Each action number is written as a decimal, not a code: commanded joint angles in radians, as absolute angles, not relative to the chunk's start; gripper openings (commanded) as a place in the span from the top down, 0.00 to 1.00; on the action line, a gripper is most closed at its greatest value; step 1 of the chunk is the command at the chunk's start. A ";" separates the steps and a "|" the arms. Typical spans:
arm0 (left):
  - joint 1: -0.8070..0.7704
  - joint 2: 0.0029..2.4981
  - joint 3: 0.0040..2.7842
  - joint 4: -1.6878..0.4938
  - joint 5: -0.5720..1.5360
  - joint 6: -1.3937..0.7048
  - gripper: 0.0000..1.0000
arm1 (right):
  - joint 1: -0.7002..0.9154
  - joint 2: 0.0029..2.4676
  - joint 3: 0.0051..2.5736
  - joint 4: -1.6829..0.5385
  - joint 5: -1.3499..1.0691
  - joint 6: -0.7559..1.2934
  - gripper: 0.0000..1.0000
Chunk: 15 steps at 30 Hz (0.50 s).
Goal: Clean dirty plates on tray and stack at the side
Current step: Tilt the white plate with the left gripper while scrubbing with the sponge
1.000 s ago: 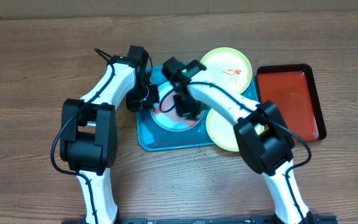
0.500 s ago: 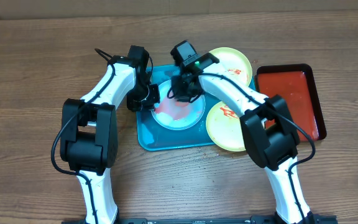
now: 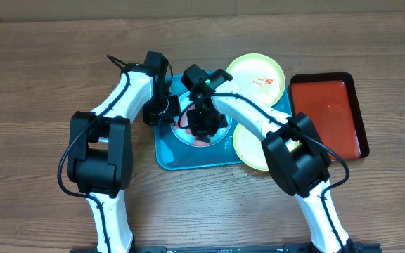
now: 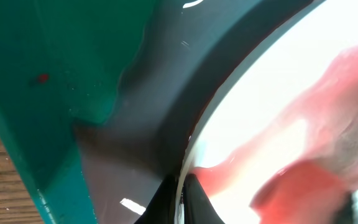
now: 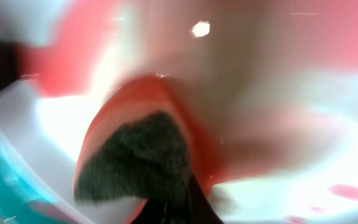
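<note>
The right arm is reaching across the turquoise tray [image 3: 171,158] and hiding most of the light-blue plate [image 3: 185,135] that is lying on it, but the plate's left, lower and right edges are showing from above. The left arm is coming in from the other side, crowding the tray's upper left corner. On the tray's right part, an upper yellow-green plate [image 3: 255,72] is sitting with red streaks on it, and a lower yellow-green plate [image 3: 248,147] is lying half under the right arm. A red tray [image 3: 327,112] with a dark rim is resting well to the right.

The left gripper [image 4: 180,196] is pinching the pale rim of the light-blue plate, one finger on each side of it, with the tray's glossy, smooth floor just beside it. The right gripper [image 5: 169,208] is clenching a dark pad [image 5: 138,158], fuzzy in texture and edged in red; the view is blurred, so it may be a sponge or a cloth. The pad is pressing down on the plate's surface.

The plate is looking round, shallow and shiny, and a red sauce smear [image 4: 303,180] is spreading across it in soft, wet patches. The table is showing a brown wood grain.
</note>
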State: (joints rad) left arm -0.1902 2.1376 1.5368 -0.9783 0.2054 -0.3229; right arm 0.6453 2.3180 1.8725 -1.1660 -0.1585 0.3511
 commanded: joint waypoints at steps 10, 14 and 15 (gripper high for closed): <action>-0.087 2.177 1.521 -1.002 0.522 -0.106 0.96 | 0.601 2.321 1.869 -1.120 0.071 0.362 0.96; -0.017 2.177 1.521 -1.050 0.559 -0.017 0.96 | 0.595 2.321 1.869 -1.082 -0.099 0.360 0.96; -0.004 2.177 1.521 -1.061 0.563 0.003 0.96 | 0.595 2.321 1.869 -1.073 -0.133 0.354 0.96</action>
State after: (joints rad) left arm -0.0479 2.1654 1.5314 -1.0351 0.4965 -0.1253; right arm 0.6174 2.3138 1.8732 -1.0912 -0.0441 0.3584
